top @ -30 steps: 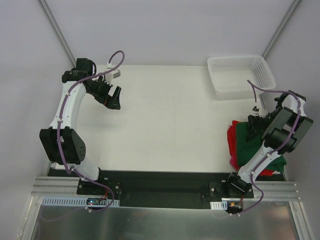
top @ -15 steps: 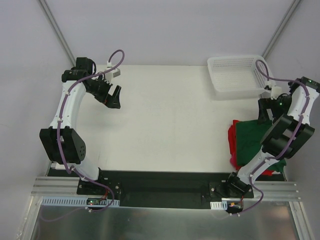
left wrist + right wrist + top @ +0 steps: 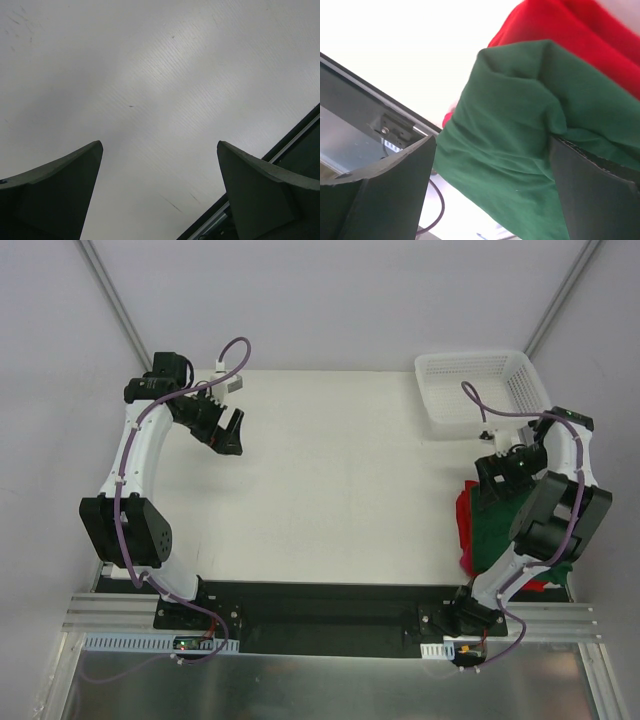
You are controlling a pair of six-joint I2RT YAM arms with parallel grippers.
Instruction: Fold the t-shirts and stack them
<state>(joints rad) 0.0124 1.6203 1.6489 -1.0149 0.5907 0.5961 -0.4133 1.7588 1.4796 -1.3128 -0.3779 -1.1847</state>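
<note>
Two t-shirts lie in a heap at the table's right front edge. The dark green t-shirt lies on top of the bright red t-shirt, which shows along the left side. My right gripper hovers over the far end of the heap, open. In the right wrist view the green t-shirt fills the space beyond my right gripper, with the red t-shirt behind it; nothing sits between the jaws. My left gripper hangs open over the far left of the table, and its own view shows my left gripper over bare surface.
A white mesh basket stands at the back right corner, just behind my right arm. A black rail runs along the front edge, with metal profile below it. Grey walls close in both sides.
My right arm swung out toward the basket and has come back left over the far end of the t-shirts. Its jaws stayed open. The left arm has not moved.
</note>
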